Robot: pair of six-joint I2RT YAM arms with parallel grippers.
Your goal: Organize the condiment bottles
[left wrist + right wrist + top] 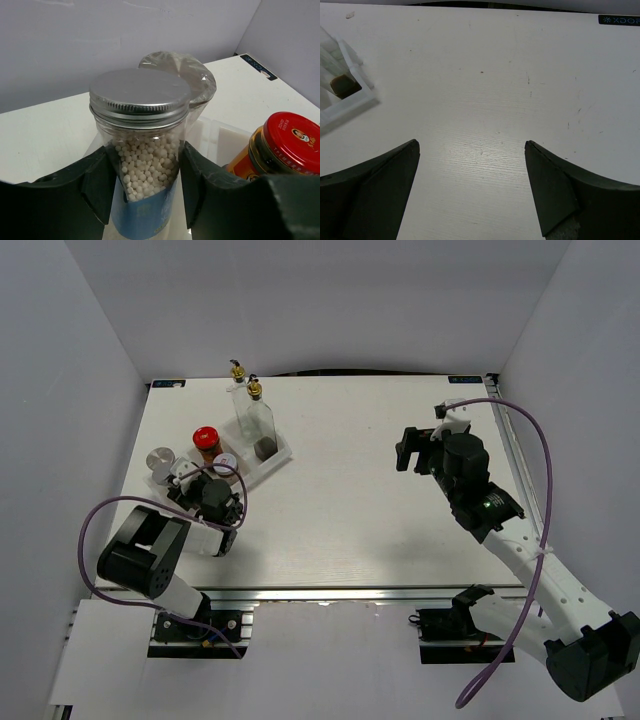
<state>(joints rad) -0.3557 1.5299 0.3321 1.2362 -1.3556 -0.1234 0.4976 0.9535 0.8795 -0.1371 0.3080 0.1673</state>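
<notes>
My left fingers (pixel 95 187) are closed on both sides of a silver-lidded shaker (pixel 142 165) full of small white beads, holding it upright at the near left end of the white rack (pixel 283 453). I take this to be the step of seating that shaker in a compartment. The wrist view cuts off its base, so I cannot tell whether it is already down. My next move should be a slow, straight descent and then a gentle release, keeping clear of the red-capped jar (pixel 290 145) just to its right. The left wrist view also shows a second shaker (pixel 195 75) close behind the held one, which the overhead view half hides under the arm. Only the overhead view fully shows the two tall bottles (pixel 256 415) at the rack's far end. My right fingers (pixel 380 175) are spread wide and hold nothing, hanging over bare tabletop (pixel 520 75) well apart from the rack.
</notes>
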